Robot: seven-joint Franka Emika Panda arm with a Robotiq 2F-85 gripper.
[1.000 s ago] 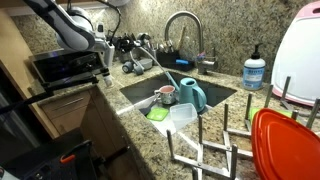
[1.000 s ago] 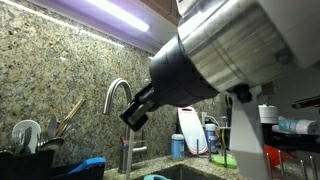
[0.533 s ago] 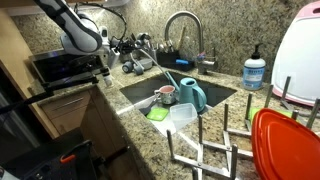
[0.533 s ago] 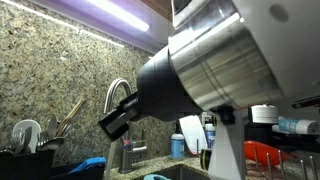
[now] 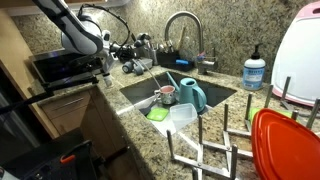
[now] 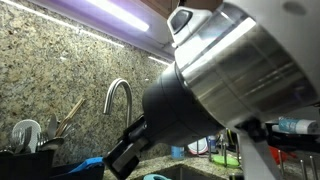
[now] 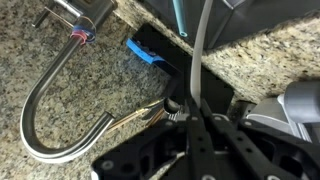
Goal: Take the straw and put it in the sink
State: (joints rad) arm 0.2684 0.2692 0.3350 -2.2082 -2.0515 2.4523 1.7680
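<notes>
Now straw (image 7: 199, 50) sticks from pincer (image 7: 190, 113) (clamped).

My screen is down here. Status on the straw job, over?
Tool shut on the straw. Straw aloft by the faucet, its lower end already in the sink. Teal jug and red cup sit in the basin.

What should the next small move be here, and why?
Probably lower the straw a little further into the sink before letting go. The fingers are shut on it, and in an exterior view its lower end is already in the basin.
</notes>
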